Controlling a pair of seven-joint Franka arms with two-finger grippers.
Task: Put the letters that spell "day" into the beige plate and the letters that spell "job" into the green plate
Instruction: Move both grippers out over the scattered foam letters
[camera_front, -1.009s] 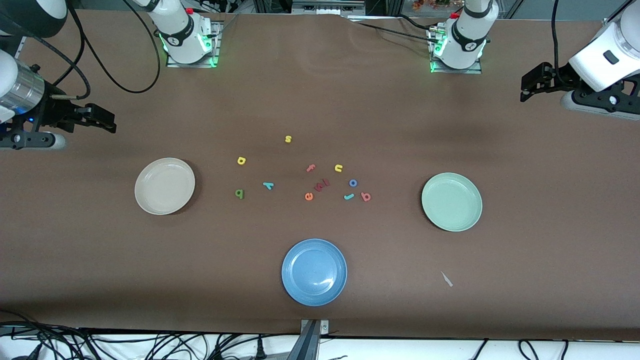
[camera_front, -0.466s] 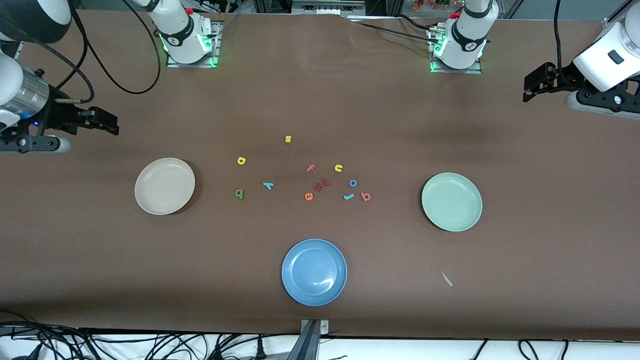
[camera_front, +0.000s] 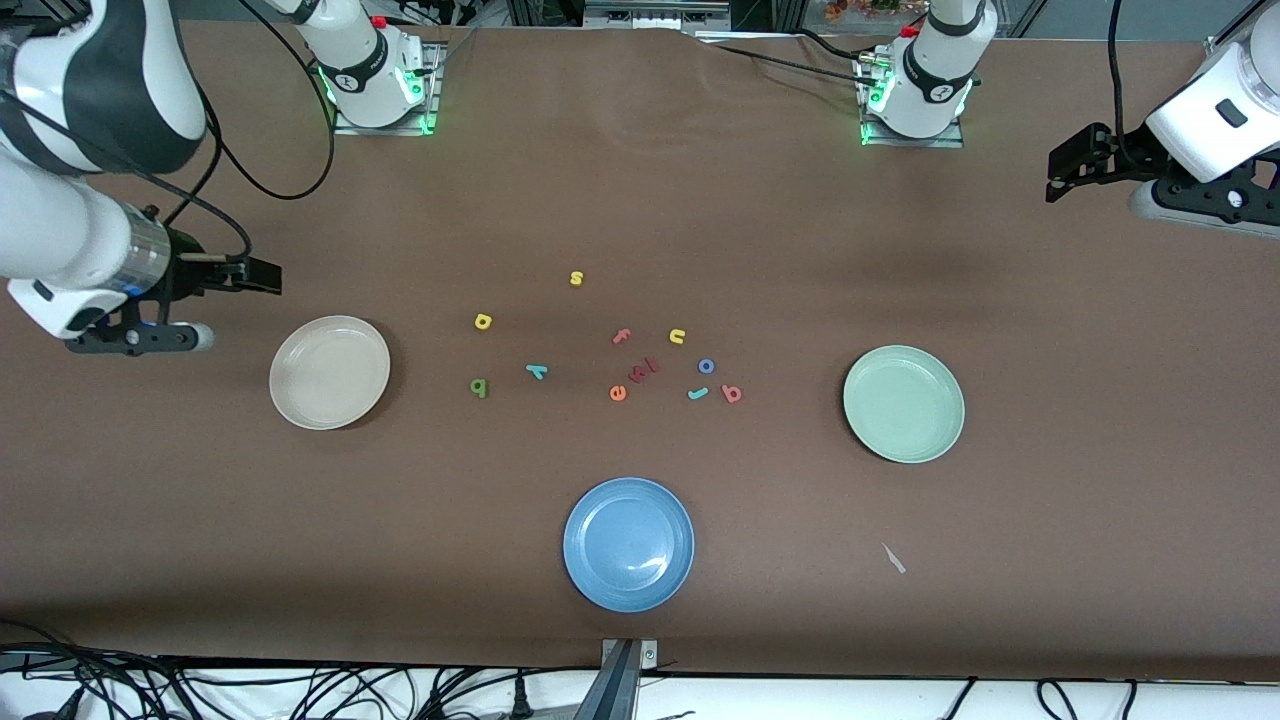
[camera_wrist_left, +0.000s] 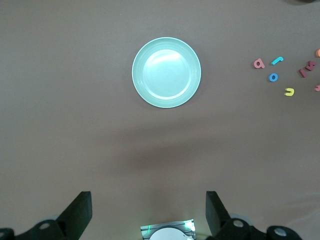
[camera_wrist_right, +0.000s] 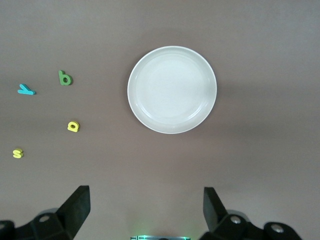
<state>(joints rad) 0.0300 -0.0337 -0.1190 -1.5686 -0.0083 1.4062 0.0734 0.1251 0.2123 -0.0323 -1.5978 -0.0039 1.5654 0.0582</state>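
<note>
Front view, contents catalogued by size. A brown cloth-covered table (camera_front: 640, 180) is spanned by both arms.

The right gripper (camera_front: 262, 277) is held over bare table at the right arm's end, near the beige plate, fingers spread and nothing held. The left gripper (camera_front: 1062, 175) is held over bare table at the left arm's end, fingers likewise spread wide and empty, as is confirmed in the left wrist view (camera_wrist_left: 149, 212).

Three round shallow plates are recorded:
- cream-beige plate (camera_front: 329, 372), toward the right arm's end, empty;
- pale mint-green plate (camera_front: 903, 404), toward the left arm's end, empty;
- blue plate (camera_front: 628, 544), nearest the front camera, empty.

Small foam letters are scattered on the cloth between the beige and green plates, none on a plate.
- For "day": yellow round-bowled letter (camera_front: 483, 321), green stemmed letter (camera_front: 479, 387) and teal y (camera_front: 537, 371), grouped toward the beige plate.
- For "job": blue ring-shaped o (camera_front: 706, 366), teal hooked j (camera_front: 698, 393) and red-pink b (camera_front: 732, 394), grouped toward the green plate, the j just beside the b.
- Others: yellow s (camera_front: 576, 278), yellow u (camera_front: 677, 336), pink f (camera_front: 621, 336), orange e (camera_front: 617, 393).
</note>
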